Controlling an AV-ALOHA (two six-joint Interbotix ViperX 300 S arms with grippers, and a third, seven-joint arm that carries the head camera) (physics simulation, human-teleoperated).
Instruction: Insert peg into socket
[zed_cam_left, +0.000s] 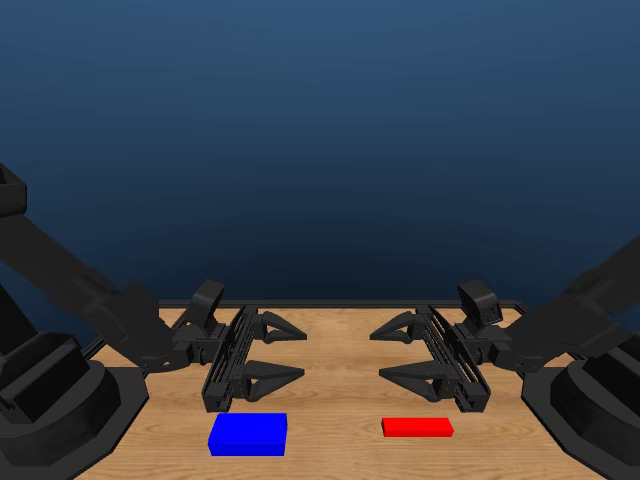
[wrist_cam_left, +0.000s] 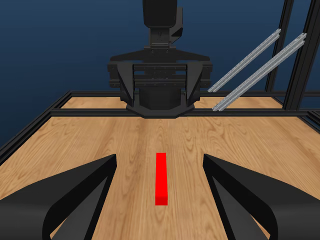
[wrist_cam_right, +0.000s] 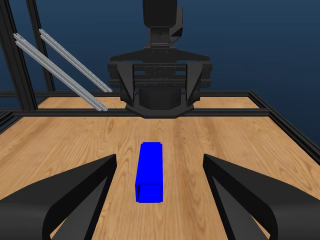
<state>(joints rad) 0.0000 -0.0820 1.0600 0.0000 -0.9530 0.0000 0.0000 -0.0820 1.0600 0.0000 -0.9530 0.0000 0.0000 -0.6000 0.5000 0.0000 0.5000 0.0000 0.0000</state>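
At the left of the head view the left claw (zed_cam_left: 292, 352) hung above the worktop (zed_cam_left: 335, 400) with its jaws spread wide and nothing between them. Below and slightly left of it, in the lower left-centre of the frame, the socket (zed_cam_left: 248, 434) lay flat on the wood, apart from both arms. Right of centre, at the same height in the frame, the peg (zed_cam_left: 417, 427) lay flat too, well apart from the socket and untouched. Above it the right claw (zed_cam_left: 388, 352) mirrored the left one, jaws likewise spread and empty.

The left wrist view showed the peg (wrist_cam_left: 161, 178) lengthwise in the middle of the frame, between that arm's own jaws but farther off across the table. The right wrist view showed the socket (wrist_cam_right: 149, 172) the same way, one dark-outlined end face turned toward the camera; I could not tell whether that face was an opening.

Nothing seemed begun, so the step in hand looked like the two pickups. To do it well, each claw would likely descend straight over the thing on its own side, straddle the narrow width, and close near one end, leaving the peg's free end and the socket's end face clear for mating
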